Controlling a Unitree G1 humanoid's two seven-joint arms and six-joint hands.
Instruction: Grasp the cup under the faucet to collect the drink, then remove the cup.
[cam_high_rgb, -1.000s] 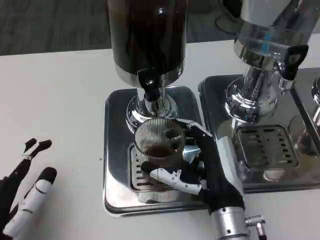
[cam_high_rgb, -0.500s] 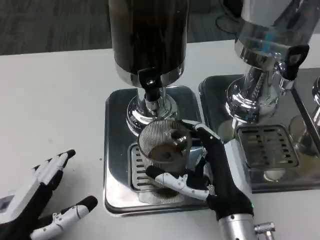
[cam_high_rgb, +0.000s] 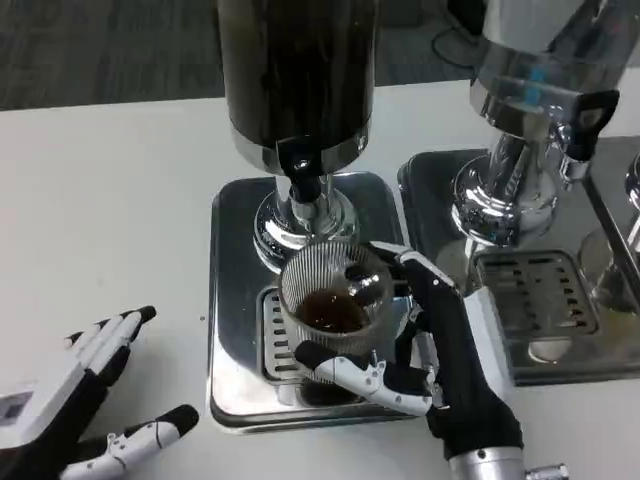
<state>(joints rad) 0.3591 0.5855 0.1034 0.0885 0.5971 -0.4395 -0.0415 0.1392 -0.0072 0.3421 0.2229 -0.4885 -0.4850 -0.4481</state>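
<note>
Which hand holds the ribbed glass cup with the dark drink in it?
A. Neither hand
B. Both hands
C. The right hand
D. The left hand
C: the right hand wraps its fingers around the ribbed glass cup; the left hand lies open on the table.

Cup (cam_high_rgb: 335, 300): clear, vertically ribbed glass, upright, holding a shallow pool of dark brown drink at its bottom. It sits over the slotted grate of the steel drip tray (cam_high_rgb: 232, 300), just in front of and below the faucet (cam_high_rgb: 304, 180). Faucet: black handle on a chrome spout, mounted under a dark-filled dispenser.
</note>
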